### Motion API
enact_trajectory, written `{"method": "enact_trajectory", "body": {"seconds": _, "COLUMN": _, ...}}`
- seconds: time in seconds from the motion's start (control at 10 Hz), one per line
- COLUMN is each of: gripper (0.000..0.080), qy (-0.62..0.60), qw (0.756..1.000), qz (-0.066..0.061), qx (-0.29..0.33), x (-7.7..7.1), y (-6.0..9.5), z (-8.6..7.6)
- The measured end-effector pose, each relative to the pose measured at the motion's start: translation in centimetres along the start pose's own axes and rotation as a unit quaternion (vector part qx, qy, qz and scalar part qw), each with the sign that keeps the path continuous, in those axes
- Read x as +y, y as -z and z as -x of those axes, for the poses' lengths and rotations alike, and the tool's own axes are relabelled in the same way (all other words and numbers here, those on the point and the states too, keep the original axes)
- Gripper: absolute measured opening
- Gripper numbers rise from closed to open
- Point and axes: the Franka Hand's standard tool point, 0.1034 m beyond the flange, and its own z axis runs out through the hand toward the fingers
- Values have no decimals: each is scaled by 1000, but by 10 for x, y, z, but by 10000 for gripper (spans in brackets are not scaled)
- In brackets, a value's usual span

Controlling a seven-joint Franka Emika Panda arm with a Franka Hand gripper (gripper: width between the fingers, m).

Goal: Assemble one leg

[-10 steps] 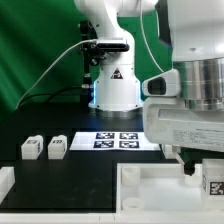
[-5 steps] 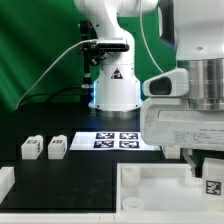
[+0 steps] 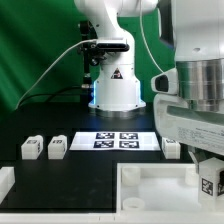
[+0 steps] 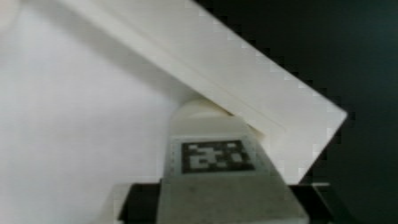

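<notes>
While jaws grip a leg, three legs stand apart.

- The table is black, with a green backdrop behind it
- The marker board is white with black square tags
- Two legs at the exterior view's left are white with dark tags
- The base nearest the camera is plain white
- In the wrist view a white piece bears a black-and-white tag
</notes>
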Motion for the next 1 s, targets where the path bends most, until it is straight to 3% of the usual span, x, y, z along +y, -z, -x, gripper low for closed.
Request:
{"method": "enact_trajectory", "body": {"seconds": 0.1, "gripper": 290, "qy": -120, "qw": 993, "qz": -4, "qx": -13, "x": -1, "y": 0, "z": 1}}
{"method": "enact_trajectory", "body": {"seconds": 0.3, "gripper": 291, "qy": -248, "qw": 968, "qz": -8, "qx": -23, "x": -2, "y": 0, "z": 2}}
{"method": "enact_trajectory", "body": {"seconds": 0.4, "gripper": 291, "qy": -307, "qw": 951, "qz": -17, "qx": -25, "x": -3, "y": -1, "z": 2}}
{"method": "enact_trajectory", "body": {"seconds": 0.7, "gripper": 295, "qy": -351, "qw": 936, "qz": -15, "qx": -12, "x": 0, "y": 0, "z": -5}}
{"method": "enact_trajectory", "body": {"seconds": 0.8, "gripper": 439, "qy": -345, "qw": 938, "qz": -14, "qx": -14, "x": 0, "y": -1, "z": -3}}
{"method": "enact_trajectory", "body": {"seconds": 0.9, "gripper": 439, "qy": -344, "qw": 939, "qz": -14, "qx": -14, "x": 0, "y": -1, "z": -3}}
{"method": "enact_trajectory", "body": {"seconds": 1.0, "gripper": 571, "qy": -344, "qw": 939, "qz": -14, "qx": -14, "x": 1, "y": -1, "z": -3}}
